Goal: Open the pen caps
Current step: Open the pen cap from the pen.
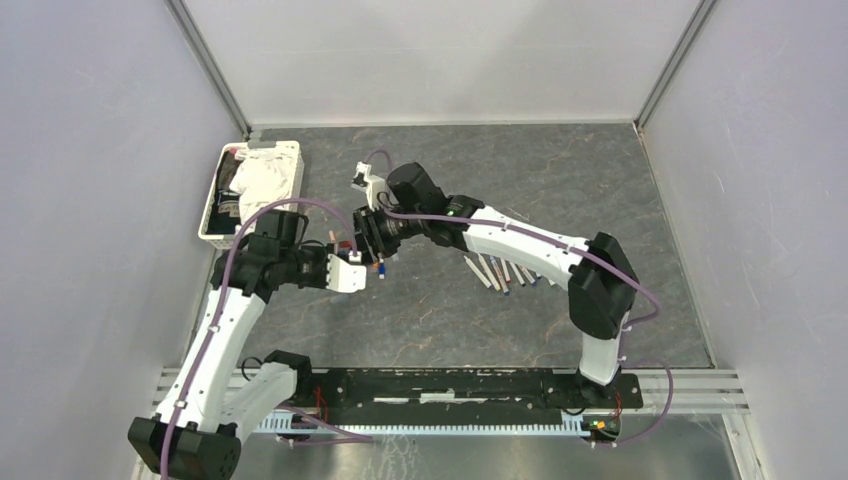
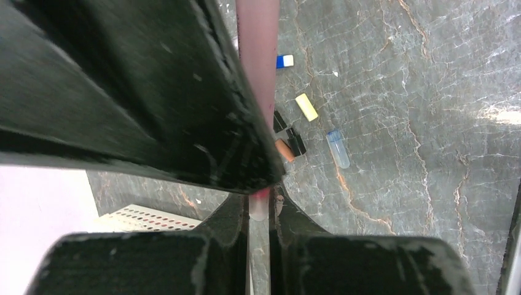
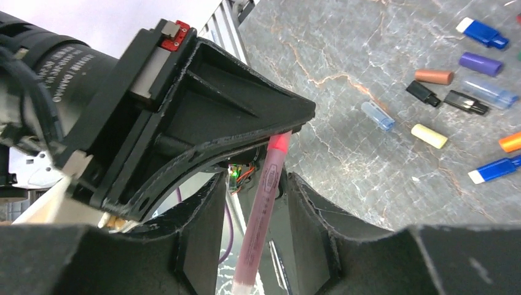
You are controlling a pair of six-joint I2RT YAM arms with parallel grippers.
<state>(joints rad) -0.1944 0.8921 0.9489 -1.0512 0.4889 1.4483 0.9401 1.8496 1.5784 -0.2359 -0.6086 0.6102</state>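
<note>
Above the marbled table (image 3: 368,61), the left gripper (image 2: 259,200) is clamped on the red cap (image 3: 279,145) of a pink pen (image 3: 261,227). The right gripper (image 3: 257,181) straddles the barrel, jaws apart with a gap showing on one side. The pen's long axis runs from one gripper to the other, cap end at the left one. Loose caps (image 3: 429,136) lie on the table nearby. The print on the barrel is too blurred to read.

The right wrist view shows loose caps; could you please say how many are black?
2. One black cap lies just below the brown cap; the other lies right of it, beside a clear blue cap. More may be hidden.
</note>
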